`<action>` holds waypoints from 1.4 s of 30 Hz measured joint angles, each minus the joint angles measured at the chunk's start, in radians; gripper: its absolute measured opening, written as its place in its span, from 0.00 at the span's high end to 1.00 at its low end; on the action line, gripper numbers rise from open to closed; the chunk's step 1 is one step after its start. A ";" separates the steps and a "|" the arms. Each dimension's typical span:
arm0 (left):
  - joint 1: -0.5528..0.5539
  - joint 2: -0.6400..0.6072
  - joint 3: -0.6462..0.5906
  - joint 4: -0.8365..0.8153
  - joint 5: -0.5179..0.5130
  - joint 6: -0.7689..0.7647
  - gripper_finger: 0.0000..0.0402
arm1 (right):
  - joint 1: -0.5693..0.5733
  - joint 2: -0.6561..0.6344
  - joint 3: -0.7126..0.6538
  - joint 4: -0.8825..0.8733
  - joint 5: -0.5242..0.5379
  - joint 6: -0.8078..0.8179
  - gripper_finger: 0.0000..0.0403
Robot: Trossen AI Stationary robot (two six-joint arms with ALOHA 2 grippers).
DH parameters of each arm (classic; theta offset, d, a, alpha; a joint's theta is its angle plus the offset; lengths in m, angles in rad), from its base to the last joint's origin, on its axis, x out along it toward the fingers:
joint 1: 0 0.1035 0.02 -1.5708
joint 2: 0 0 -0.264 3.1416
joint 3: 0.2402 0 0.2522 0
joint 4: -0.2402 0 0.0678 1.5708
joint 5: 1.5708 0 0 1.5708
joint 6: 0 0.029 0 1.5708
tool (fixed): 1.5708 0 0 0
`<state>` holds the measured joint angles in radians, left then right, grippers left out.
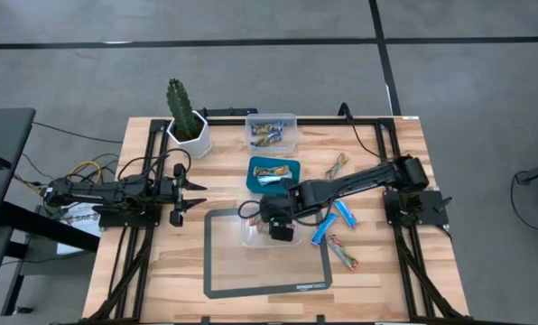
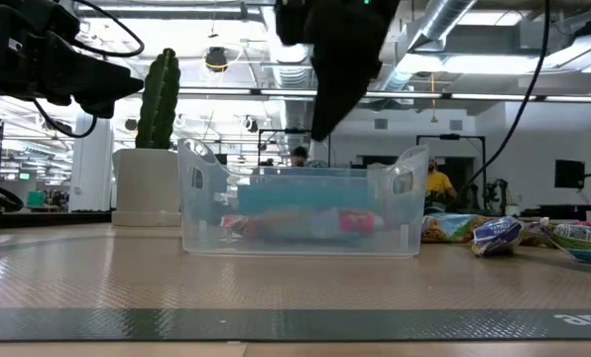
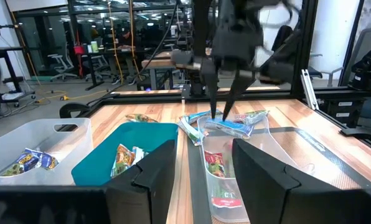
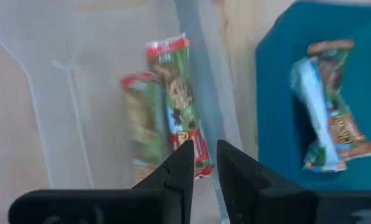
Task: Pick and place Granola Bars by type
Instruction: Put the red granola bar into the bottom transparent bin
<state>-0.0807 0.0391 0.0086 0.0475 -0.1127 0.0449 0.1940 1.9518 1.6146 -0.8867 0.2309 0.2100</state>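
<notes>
High view: right gripper (image 1: pixel 282 231) hangs over the clear bin (image 1: pixel 254 236) on the grey mat (image 1: pixel 251 275), nearly closed, nothing in it; loose granola bars (image 1: pixel 343 214) lie just off to its outer side on the worktop (image 1: pixel 143 271), more in the teal bin (image 1: pixel 271 171) and the far clear bin (image 1: pixel 271 132) beyond it. Left gripper (image 1: pixel 190 194) waits apart near the cactus pot (image 1: pixel 189 135), part open, empty. Low view: bars lie flat in the bin right under the right gripper, open lab room behind, people far back. Left wrist view: same. Right wrist view: two red-green bars (image 4: pixel 176 106) directly below the gripper tips. Looks like a drop just done; next is swinging out for a loose bar.
</notes>
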 joint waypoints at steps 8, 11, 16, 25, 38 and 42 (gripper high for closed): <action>0.000 0.000 0.000 0.000 0.000 0.000 0.62 | 0.000 0.036 0.000 0.012 0.003 0.000 0.85; 0.000 0.000 0.000 0.000 0.000 0.000 0.62 | 0.000 0.020 -0.001 0.009 0.003 -0.002 0.85; 0.000 0.000 0.000 0.000 0.000 0.000 0.62 | 0.018 -0.049 0.002 -0.018 0.007 -0.024 0.85; 0.000 0.000 0.000 0.000 0.000 0.000 0.62 | 0.071 -0.193 -0.088 -0.289 0.033 0.171 0.83; 0.000 0.000 0.000 0.000 0.000 0.000 0.62 | 0.106 -0.324 -0.440 -0.237 -0.063 0.549 0.51; 0.000 0.000 0.000 0.000 0.000 0.000 0.62 | 0.147 -0.324 -0.484 -0.241 -0.157 0.648 0.45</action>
<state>-0.0805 0.0391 0.0082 0.0475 -0.1125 0.0452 0.3406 1.6283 1.1302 -1.1280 0.0737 0.8580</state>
